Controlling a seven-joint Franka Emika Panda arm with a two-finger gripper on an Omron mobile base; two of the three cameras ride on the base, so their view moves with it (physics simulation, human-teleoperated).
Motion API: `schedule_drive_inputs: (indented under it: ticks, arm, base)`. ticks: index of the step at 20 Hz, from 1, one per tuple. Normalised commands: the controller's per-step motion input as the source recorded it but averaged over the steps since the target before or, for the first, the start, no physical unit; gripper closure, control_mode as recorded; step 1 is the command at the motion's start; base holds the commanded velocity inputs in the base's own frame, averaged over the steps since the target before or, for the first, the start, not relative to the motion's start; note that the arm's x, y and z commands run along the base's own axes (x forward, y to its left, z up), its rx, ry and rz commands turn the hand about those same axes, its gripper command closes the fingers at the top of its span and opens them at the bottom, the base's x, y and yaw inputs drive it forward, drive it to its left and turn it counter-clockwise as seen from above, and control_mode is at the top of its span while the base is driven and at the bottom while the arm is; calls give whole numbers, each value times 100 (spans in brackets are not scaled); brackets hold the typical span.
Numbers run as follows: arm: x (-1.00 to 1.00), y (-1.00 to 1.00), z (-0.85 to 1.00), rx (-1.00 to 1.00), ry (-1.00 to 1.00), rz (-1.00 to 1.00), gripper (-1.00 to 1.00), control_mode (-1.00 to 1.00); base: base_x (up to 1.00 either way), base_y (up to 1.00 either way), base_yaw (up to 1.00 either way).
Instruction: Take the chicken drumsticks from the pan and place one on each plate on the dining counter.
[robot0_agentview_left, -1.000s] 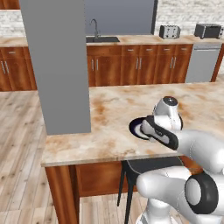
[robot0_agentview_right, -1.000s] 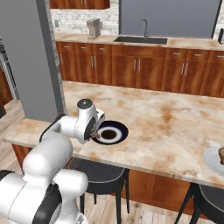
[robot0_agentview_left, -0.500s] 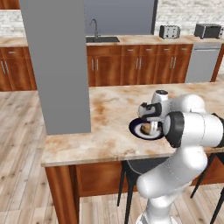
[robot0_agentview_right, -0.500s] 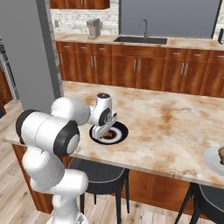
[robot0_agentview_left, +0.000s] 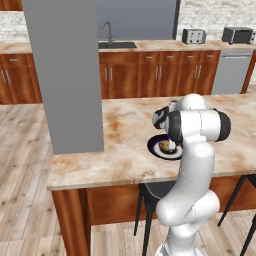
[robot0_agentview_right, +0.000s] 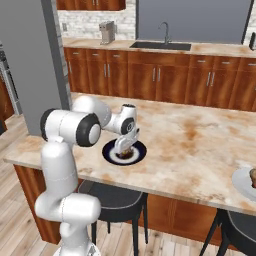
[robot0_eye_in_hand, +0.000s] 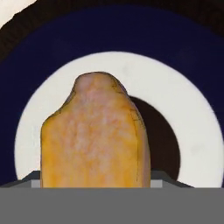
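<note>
Gripper (robot0_agentview_right: 125, 148) of the white arm hangs low over a round plate with a dark blackish-blue rim, white ring and dark centre (robot0_agentview_right: 138, 151), which sits on the near part of the long dining counter with its beige-and-rust marbled stone top (robot0_agentview_right: 200, 145). Between the fingers is a small golden-brown roasted chicken drumstick with orange-tan skin (robot0_eye_in_hand: 96, 135); from the hand it rises large in front of the plate's dark centre (robot0_eye_in_hand: 192, 131), and from the left base camera it shows as a tan lump (robot0_agentview_left: 164, 145) on the plate (robot0_agentview_left: 156, 148), right under the hand (robot0_agentview_left: 172, 146). The fingers themselves are hidden behind the meat and the wrist, so I cannot tell whether they pinch the drumstick or stand spread beside it. A second, pale plate lies at the far right of the counter's near edge, with another brown piece (robot0_agentview_right: 253, 176) on it. Black stools (robot0_agentview_right: 112, 197) stand under the counter's near side.
</note>
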Motion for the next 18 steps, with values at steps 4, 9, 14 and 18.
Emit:
schedule_drive_inputs:
  ticks: [4,9,14,18]
  arm:
    - [-24,0,0,-4,-15,0,-100,-100]
    - [-72,0,1,-2,-36,3,-100,-100]
    - [-18,1,12,-1,-8,8,-100,-100]
    - [-13,1,99,0,-4,16,-100,-100]
  base:
    - [0,0,0]
    - [0,0,0]
    - [0,0,0]
    - [0,0,0]
